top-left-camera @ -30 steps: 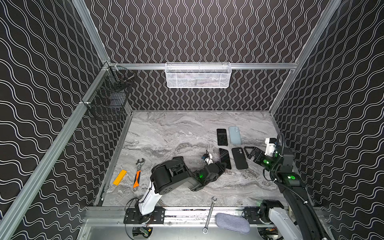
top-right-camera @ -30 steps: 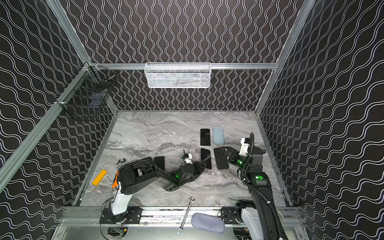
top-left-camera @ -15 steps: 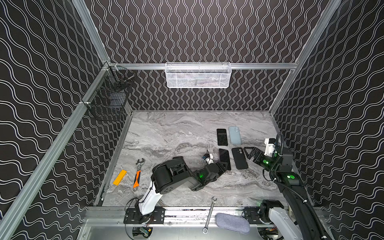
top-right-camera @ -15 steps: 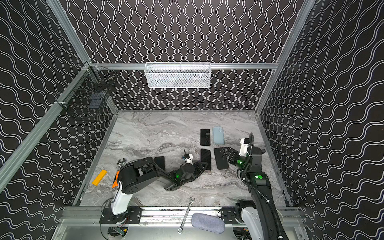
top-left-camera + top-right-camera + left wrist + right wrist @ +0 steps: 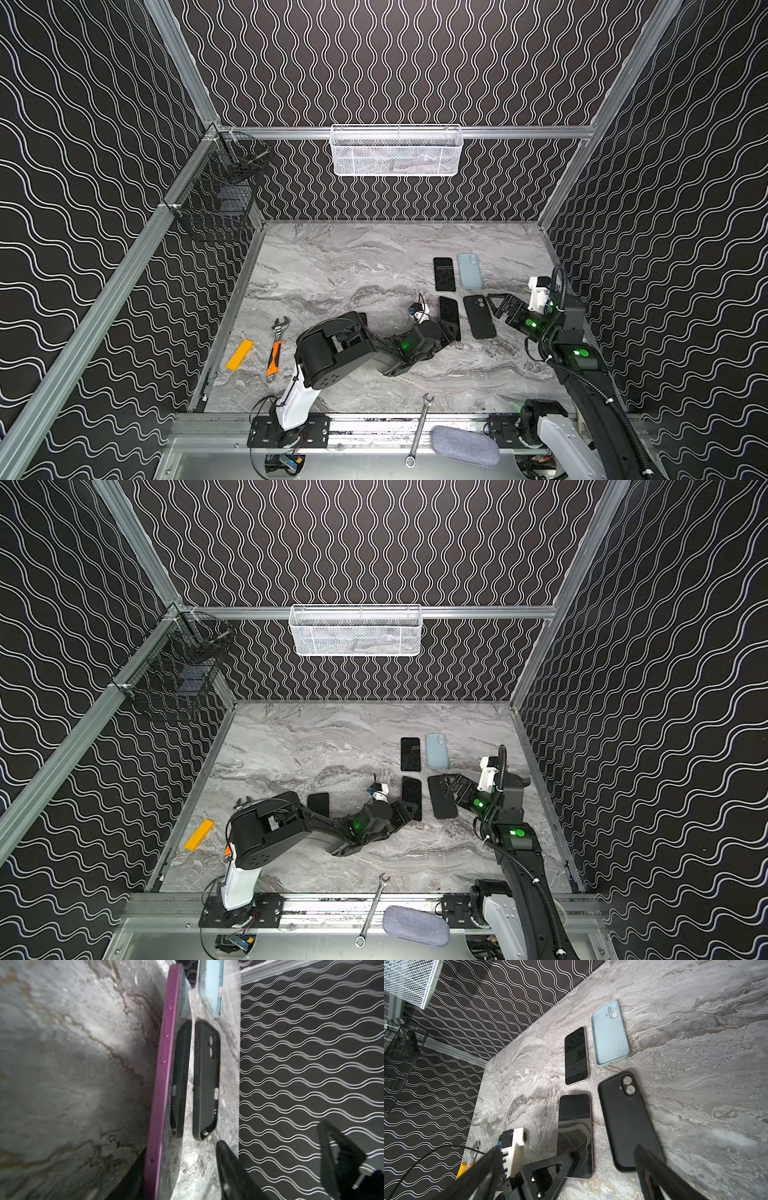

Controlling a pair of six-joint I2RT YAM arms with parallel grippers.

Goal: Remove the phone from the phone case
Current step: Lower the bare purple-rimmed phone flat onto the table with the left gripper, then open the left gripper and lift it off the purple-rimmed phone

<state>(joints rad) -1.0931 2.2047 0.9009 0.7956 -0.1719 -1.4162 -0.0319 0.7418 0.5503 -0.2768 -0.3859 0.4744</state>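
Right of centre on the bench (image 5: 353, 266), near row: phone (image 5: 449, 313) lies flat, screen up, purple edge showing. It is already out of the black case (image 5: 478, 318), which sits empty just to its right — parallel, narrow gap, not touching. Far row has a second phone (image 5: 444, 274) and a light blue case (image 5: 469, 270), also apart.

Left tool (image 5: 452, 331) sits low at the phone's near end, released. In the left wrist view its fingers (image 5: 230, 1167) stand apart with the phone's near end and marble between them, and the phone's edge is beside one of them, not pinched. Whether a finger touches the glass I cannot tell. Right tool (image 5: 500, 307) hangs wide open at the black case's right edge, holding nothing.

Step in hand, as I read it: let go of the phone and get clear. To do it well, spread the left tool fully before any arm motion, so no pad drags the near end. Then lift a little and back off toward the near left, along the phone's long axis — not sideways. A sideways exit would likely shove the phone into the case. Glass on smooth marble probably slides easily, so go slow at first. Right tool should keep off the case rim and not descend. Task looks nearly done.
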